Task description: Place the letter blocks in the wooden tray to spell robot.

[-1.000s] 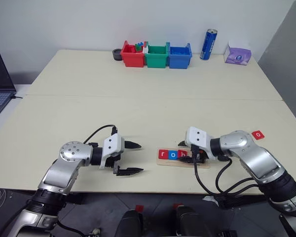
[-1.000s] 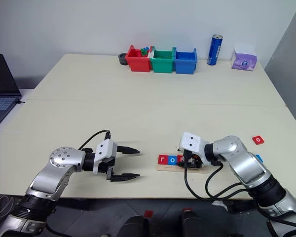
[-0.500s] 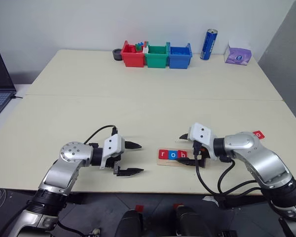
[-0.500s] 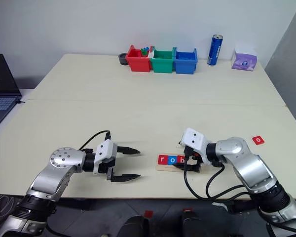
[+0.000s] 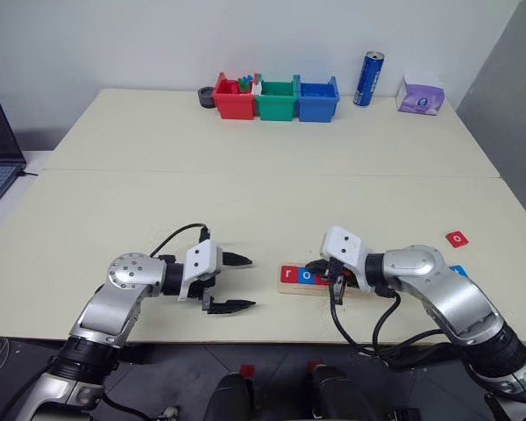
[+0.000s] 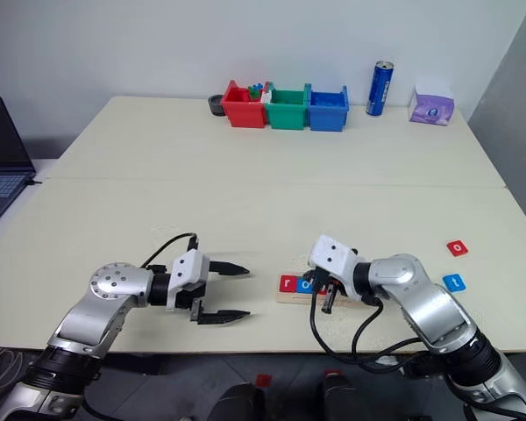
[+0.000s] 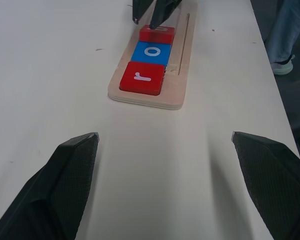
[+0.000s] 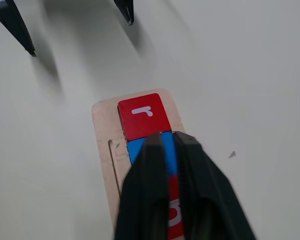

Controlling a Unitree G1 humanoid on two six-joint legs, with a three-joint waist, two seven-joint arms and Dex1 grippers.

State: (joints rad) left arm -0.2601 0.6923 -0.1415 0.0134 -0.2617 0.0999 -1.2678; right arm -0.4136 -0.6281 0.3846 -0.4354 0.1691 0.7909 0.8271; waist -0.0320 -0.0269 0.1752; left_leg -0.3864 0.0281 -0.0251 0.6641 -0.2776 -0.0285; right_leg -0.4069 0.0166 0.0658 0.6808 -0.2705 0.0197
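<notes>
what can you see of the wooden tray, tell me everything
The wooden tray is a long, narrow strip of pale wood with rounded corners and a thin groove along one side. It lies flat on the cream table, near the robot's edge. Three tiles sit in a row at one end: a red r, a blue o and another red tile. The shut right claw hangs over that last tile, hiding the far end.
</notes>
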